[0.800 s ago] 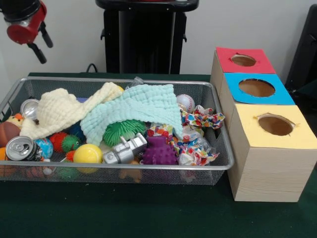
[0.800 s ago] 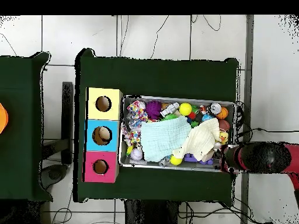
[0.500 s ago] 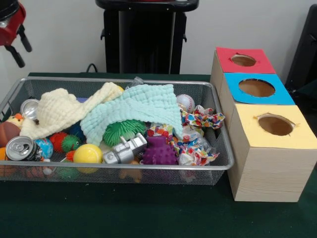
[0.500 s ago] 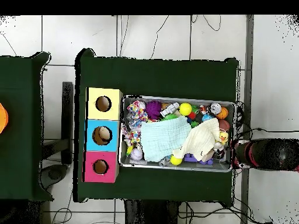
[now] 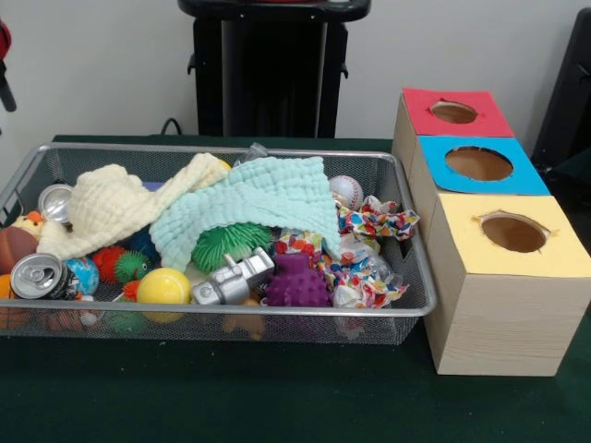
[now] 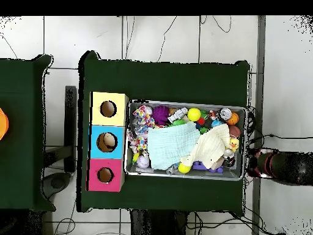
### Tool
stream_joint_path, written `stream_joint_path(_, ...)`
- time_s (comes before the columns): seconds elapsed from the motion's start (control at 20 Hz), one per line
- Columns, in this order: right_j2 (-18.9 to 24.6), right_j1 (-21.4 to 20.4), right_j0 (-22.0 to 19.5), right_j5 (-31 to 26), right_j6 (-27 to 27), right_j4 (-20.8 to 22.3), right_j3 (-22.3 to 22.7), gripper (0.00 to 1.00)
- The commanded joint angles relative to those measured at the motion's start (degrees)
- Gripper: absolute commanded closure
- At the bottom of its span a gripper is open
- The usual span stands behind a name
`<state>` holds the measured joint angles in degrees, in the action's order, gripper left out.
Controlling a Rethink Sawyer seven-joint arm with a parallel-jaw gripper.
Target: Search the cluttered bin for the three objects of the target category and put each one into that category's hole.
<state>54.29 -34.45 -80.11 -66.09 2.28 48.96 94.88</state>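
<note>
Small plush chick (image 5: 30, 222) at bin (image 5: 231, 149) end: soft, light, squashy, so pinch its body mid-bulk; gripper (image 6: 257, 165) off the desk edge, jaws' state unreadable

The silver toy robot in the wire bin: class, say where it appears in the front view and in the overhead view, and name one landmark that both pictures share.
Front view: the silver toy robot lies by the bin's near rim, left of the purple spiky ball.
Overhead view: it lies by the bin's top rim, right of that ball.
Shared landmark: the purple spiky ball beside it.
</note>
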Motion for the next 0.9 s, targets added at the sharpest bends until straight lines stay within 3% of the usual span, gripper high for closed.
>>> stream_joint_path(0.05, -3.7, 1.4, 0.3, 6.2, -7.6, 6.0, 1.0, 0.0)
stream_joint_path(0.7, -4.5, -2.1, 1.1, 8.9, -1.2, 3.9, 7.7, 0.0)
stream_joint_path(0.9, -5.3, -1.1, 2.4, 10.1, -0.1, 4.8, 7.2, 0.0)
